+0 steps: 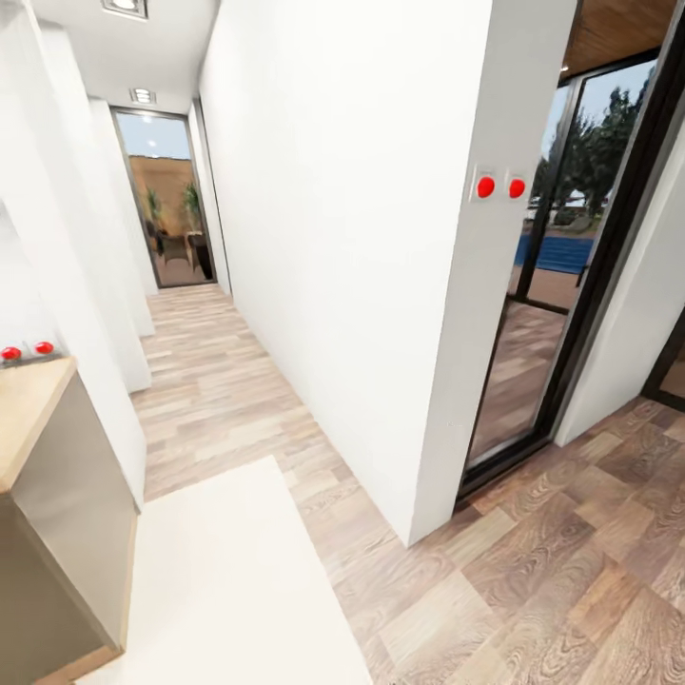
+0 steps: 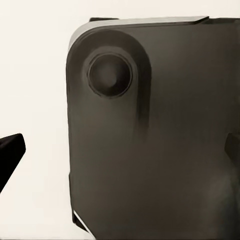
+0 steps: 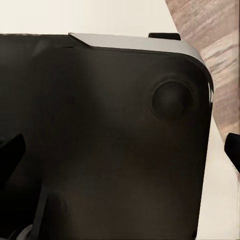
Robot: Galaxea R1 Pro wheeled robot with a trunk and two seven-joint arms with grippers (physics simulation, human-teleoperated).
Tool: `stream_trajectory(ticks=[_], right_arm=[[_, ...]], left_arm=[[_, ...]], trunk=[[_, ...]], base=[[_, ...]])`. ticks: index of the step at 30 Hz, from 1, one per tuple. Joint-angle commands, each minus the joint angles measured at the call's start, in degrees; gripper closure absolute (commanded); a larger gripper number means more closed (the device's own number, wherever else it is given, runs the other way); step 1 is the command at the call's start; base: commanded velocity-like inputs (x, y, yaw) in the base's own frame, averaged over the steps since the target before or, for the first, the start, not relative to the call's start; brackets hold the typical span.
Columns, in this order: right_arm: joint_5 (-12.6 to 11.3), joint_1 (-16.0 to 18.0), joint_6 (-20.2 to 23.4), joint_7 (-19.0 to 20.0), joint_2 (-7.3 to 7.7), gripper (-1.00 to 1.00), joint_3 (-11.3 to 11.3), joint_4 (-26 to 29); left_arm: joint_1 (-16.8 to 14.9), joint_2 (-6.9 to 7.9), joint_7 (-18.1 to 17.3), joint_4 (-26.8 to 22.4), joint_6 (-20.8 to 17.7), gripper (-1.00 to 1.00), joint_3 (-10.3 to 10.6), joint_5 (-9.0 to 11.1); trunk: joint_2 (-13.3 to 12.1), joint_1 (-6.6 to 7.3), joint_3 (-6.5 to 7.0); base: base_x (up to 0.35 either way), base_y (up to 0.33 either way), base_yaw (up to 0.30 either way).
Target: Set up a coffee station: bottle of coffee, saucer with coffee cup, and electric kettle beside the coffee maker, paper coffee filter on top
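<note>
A wood-floored hallway runs far-left past a white wall; a beige cabinet corner sits near-left. Neither end effector's grip state can be told.

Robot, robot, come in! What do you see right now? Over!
Hallway with wood floor ahead, white wall on the right. Cabinet corner on the left. Pincers tucked by the dark base; open or shut unclear. No coffee things in sight.

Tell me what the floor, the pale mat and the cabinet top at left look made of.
Floor: wood-look planks, grain in mixed brown tones, slight sheen; could be laminate. Mat: plain cream, matte, no visible texture, so the material is unclear. Cabinet top: light beige wood grain over smooth grey-beige side panels.
</note>
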State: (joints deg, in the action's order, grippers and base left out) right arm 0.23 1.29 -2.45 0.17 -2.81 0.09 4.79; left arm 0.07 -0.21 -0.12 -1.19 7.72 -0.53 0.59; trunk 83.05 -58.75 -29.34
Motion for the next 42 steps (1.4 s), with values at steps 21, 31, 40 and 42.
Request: stream_trajectory(ticks=[21,31,40,42], right_arm=[[0.03,0.03,-0.22,-0.08,0.0,-1.0,0.0,-0.05],[0.03,0.03,-0.28,-0.34,0.0,-1.0,0.0,-0.05],[-0.03,0.03,-0.89,-0.36,0.0,-1.0,0.0,-0.05],[-0.04,0.03,-1.15,-0.38,0.0,-1.0,0.0,-0.09]], left_arm=[[-0.11,-0.32,0.01,-0.16,0.15,-1.0,-2.93,0.15],[-0.56,0.06,-0.59,-1.66,0.57,-1.0,-8.43,-0.01],[-0.07,0.19,-0.17,-1.8,4.46,-1.0,-8.52,-0.06],[-0.07,0.2,-0.16,-1.8,4.51,-1.0,-8.52,-0.06]], trunk=[[-3.18,1.78,0.29],[-7.19,3.98,1.57],[-10.4,5.74,2.53],[-11.2,6.18,2.79]], base=[[-0.056,-0.035,0.241],[0.0,0.0,0.24],[0.0,0.0,0.24],[0.0,0.0,0.239]])
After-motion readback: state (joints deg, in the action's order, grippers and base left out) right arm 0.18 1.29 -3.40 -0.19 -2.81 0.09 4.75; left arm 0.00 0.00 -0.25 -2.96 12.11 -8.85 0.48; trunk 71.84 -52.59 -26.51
